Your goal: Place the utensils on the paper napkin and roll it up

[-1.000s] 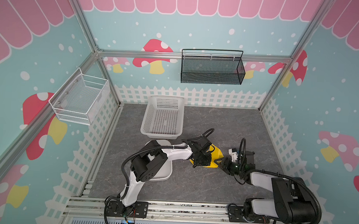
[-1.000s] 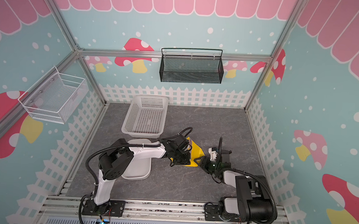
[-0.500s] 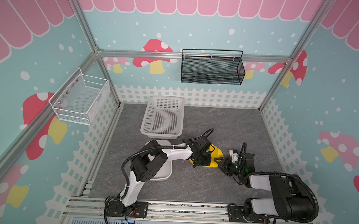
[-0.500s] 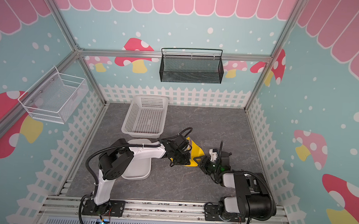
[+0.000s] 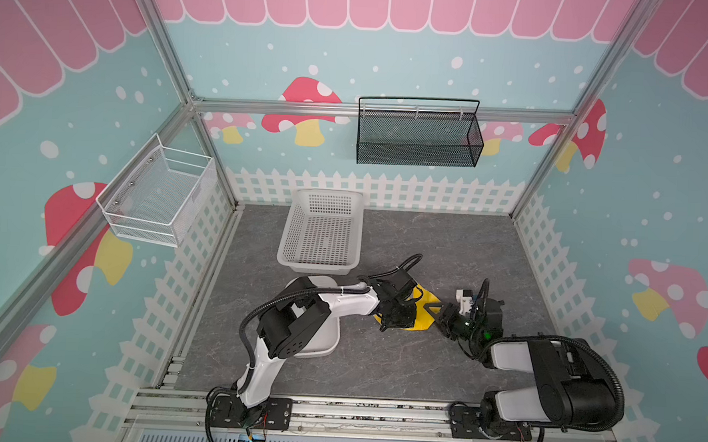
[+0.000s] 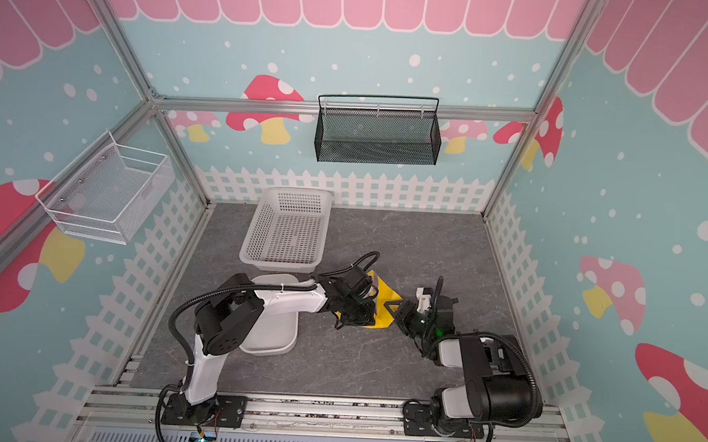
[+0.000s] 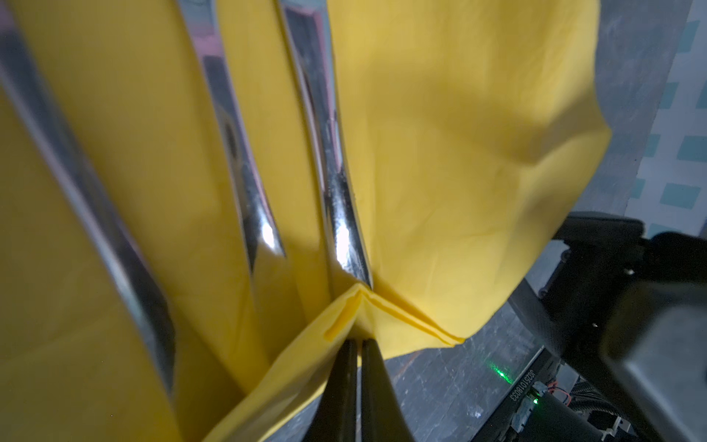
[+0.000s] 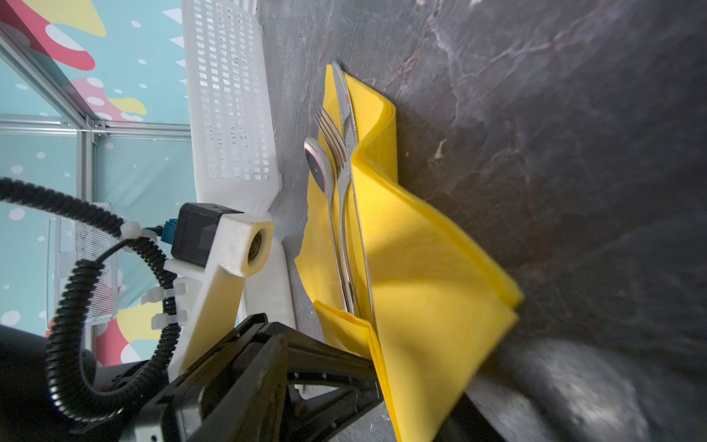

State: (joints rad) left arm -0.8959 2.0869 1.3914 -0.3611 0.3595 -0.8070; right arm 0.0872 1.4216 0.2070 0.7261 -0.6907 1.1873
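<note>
Grey marbled bench, mushroom-patterned walls, white perforated plastic basket; left end effector pinches yellow paper napkin; right end effector unclear.

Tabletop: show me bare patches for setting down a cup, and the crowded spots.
Free: the grey stone-look tabletop right of the white perforated basket, back to the fence; the front strip along the metal rail. Crowded: the middle, where left pincer, right pincer, yellow paper napkin and white oblong tray cluster.
</note>
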